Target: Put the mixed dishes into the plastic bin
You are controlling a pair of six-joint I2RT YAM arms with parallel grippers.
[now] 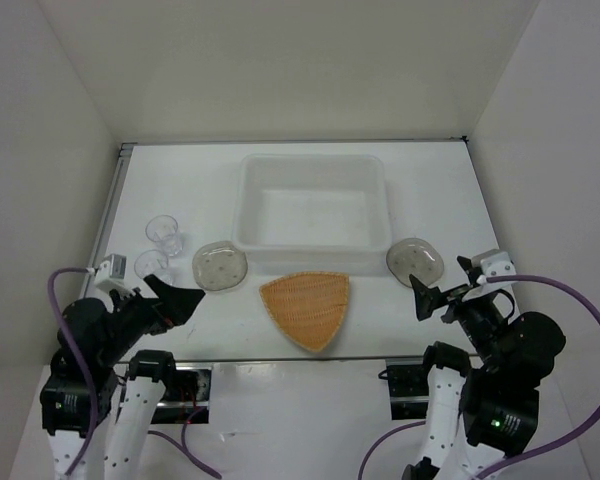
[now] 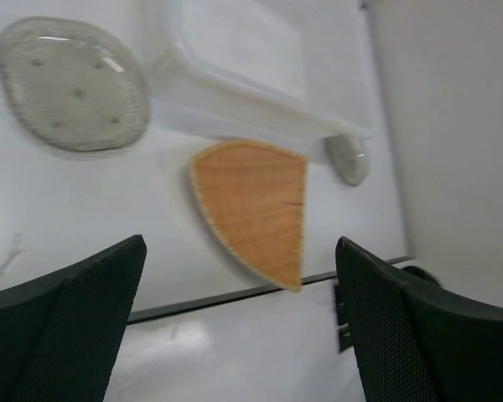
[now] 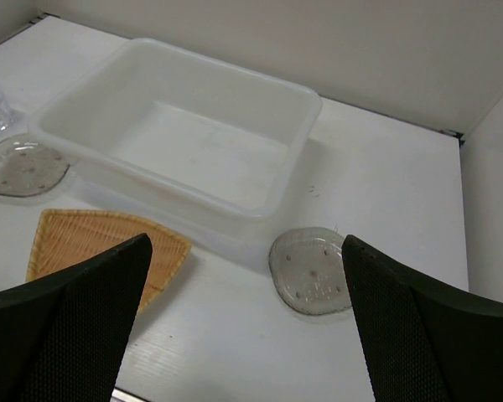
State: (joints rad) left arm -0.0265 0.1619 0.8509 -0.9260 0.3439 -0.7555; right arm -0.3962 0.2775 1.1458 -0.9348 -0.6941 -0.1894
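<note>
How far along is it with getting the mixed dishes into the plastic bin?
Done: nothing yet. The translucent white rectangular plastic bin is empty.
In hand: nothing. The left claw and right claw are both open and hold nothing.
Left: every dish is on the table. That means the orange-tan woven fan-shaped plate, two translucent grey speckled plates and two small clear plastic cups.

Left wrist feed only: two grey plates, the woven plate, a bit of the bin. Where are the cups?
Observer: Top view shows both upright on the table, left of the left grey plate: far cup, near cup.
Operator: Bin contents?
Observer: The plastic bin is empty across its whole floor.
Operator: Right gripper?
Observer: The right gripper is open and holds nothing, on the near side of the right grey plate.
</note>
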